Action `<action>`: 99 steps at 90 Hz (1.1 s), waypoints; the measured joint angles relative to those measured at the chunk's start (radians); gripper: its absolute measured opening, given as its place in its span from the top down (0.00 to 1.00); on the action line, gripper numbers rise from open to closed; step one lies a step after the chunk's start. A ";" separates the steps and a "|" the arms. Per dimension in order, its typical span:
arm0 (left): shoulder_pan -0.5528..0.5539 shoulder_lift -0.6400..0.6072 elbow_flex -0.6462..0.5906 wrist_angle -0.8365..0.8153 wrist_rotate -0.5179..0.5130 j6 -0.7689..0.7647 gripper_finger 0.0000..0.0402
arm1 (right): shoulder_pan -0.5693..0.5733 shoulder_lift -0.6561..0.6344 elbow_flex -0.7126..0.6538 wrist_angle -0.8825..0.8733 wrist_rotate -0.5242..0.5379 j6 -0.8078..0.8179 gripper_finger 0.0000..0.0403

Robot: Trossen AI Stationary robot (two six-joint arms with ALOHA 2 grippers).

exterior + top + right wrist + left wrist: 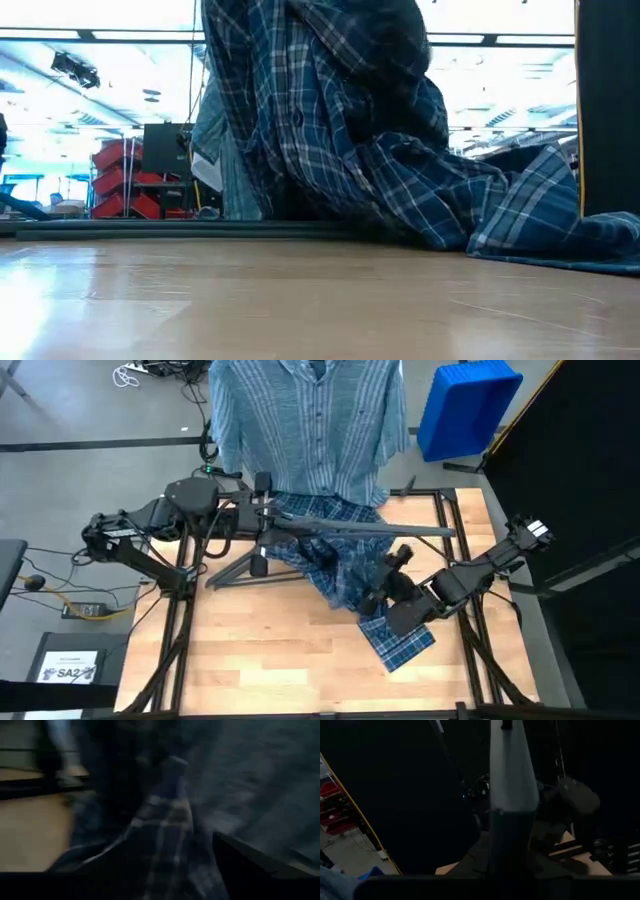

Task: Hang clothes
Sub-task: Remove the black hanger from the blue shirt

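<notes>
Centrally, right gripper grips the plaid shirt; left gripper clamps a hanger.

a light wooden table carries the blue plaid shirt, its lower part lying crumpled on it.

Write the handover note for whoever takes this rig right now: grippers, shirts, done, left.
Left gripper: over the table's rear left, at the dark hanger; grip cannot be told.
Right gripper: mid-table, buried in the plaid shirt; grip cannot be told.
Plaid shirt: draped over the hanger, tail trailing on the table.
Striped shirt: hanging behind the table; looks done.
Left: seat the plaid shirt on its hanger, then hang it. No white shirt in view.
</notes>
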 joint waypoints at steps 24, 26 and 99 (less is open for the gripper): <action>0.000 0.000 0.000 -0.002 0.000 0.002 0.97 | -0.008 -0.032 0.000 0.159 -0.097 -0.224 0.53; 0.000 0.000 0.000 -0.002 0.002 0.004 0.97 | -0.008 -0.039 0.000 0.172 -0.129 -0.230 0.53; 0.000 -0.017 0.000 -0.009 0.016 0.020 0.97 | -0.140 -0.410 -0.666 1.030 -0.306 -0.432 0.55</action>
